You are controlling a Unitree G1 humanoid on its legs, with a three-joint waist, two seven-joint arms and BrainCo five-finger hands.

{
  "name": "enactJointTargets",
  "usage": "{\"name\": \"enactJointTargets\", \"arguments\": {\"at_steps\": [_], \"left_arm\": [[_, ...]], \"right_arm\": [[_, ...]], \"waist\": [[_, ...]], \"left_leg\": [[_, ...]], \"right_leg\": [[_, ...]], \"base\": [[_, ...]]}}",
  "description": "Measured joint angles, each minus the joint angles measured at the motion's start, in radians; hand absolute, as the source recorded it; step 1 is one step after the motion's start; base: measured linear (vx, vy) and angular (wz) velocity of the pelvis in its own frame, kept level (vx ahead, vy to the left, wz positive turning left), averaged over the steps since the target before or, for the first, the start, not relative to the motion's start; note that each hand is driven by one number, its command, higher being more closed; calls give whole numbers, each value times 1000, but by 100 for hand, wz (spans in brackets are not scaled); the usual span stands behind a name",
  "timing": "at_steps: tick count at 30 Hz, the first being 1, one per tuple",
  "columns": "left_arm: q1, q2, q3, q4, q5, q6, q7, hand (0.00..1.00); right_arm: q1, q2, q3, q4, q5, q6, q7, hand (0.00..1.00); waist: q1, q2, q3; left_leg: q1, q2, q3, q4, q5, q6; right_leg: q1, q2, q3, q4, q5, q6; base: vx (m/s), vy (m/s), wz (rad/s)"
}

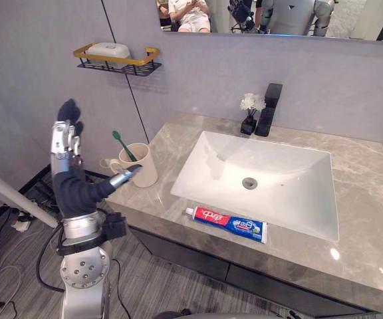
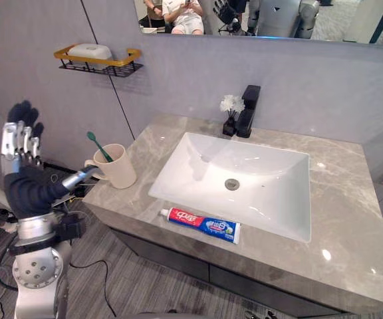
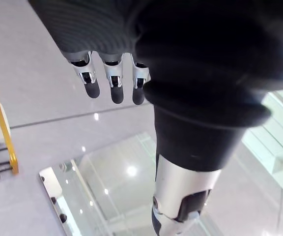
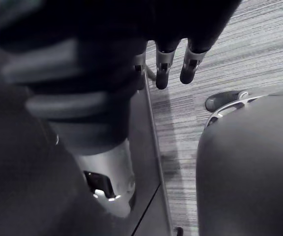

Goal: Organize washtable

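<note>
Left hand raised left of cup, fingers straight, empty — right hand relaxed, empty — toothpaste near-side of sink

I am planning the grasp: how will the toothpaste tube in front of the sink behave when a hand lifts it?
The toothpaste tube looks flat and soft, so it would probably dent or bend under a squeeze. Lying flat on the counter, it should slide rather than roll when pushed. Its glossy skin may be a little slippery.
</note>
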Motion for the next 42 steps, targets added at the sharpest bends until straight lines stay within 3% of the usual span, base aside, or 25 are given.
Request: {"name": "enactJointTargets", "arguments": {"at_steps": [9,15,17,25,42], "left_arm": [[-116,60,-232,149,51,6,-108,0],[-139,110,-318,307,92,28,-148,0],[-144,126,-348,369,117,44,-160,0],[-188,165,-395,444,177,57,-199,0],[-195,243,-423,451,225,56,-225,0]], "right_arm": [[-4,-16,57,-1,-11,-1,1,0],[-8,-24,83,-4,-21,0,1,0],[-15,-26,96,-8,-22,1,1,0],[-30,-26,96,-16,-32,2,1,0],[-24,-39,96,-35,-48,2,2,0]], "waist": [[-13,0,-7],[-20,2,-9],[-37,2,-9],[-65,2,-7],[-65,16,1]], "left_leg": [[-4,1,27,-3,0,0],[-3,2,43,-12,1,0],[0,2,46,-19,2,-1],[6,0,49,-38,7,0],[19,1,51,-40,7,0]], "right_leg": [[-19,3,26,-1,8,1],[-18,6,39,-30,26,1],[-18,6,42,-34,28,2],[-14,6,45,-52,32,5],[-4,3,47,-51,33,5]], "base": [[-23,-7,-9],[-25,-6,-7],[-9,-11,-6],[-1,-2,0],[-29,-11,0]]}}
